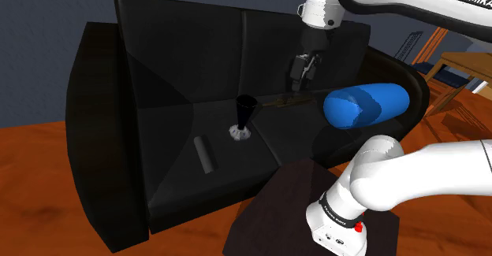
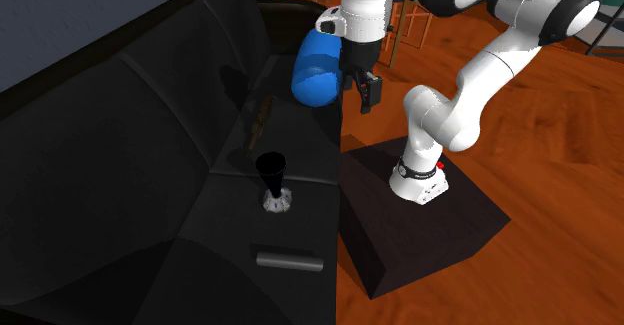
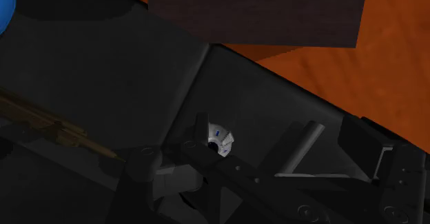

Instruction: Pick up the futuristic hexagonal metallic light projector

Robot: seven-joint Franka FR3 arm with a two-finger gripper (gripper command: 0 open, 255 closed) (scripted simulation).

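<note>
One big black sofa (image 1: 102, 136) takes up most of the shoulder view. It stands on an orange-brown floor (image 1: 31, 183).

Going from that view's left, a short dark grey tube (image 1: 205, 153) comes first. It lies flat on the seat, near the front edge.

Just to the right of it stands the light projector (image 1: 241, 124). It has a black top and a small white and grey foot. It stands up straight in the middle of the seat. The tube and the projector are near each other but do not touch.

Next comes a long thin brown thing (image 1: 288, 101). It lies flat, close to the sofa's back, and I cannot tell what it is.

Up above it hangs the black gripper (image 1: 302, 69). It is in the air over the seat and holds nothing. In the wrist view its two fingers stand apart, so it is open. The projector shows down below, between them.

Further right, a fat blue roll cushion (image 1: 367, 105) lies on the seat by the sofa's arm.

At the lower right is the dark box (image 1: 292, 207) that the white arm (image 1: 410, 176) stands on. The box is on the floor, right in front of the sofa.

Some wooden furniture (image 1: 465, 61) is at the far right edge.
</note>
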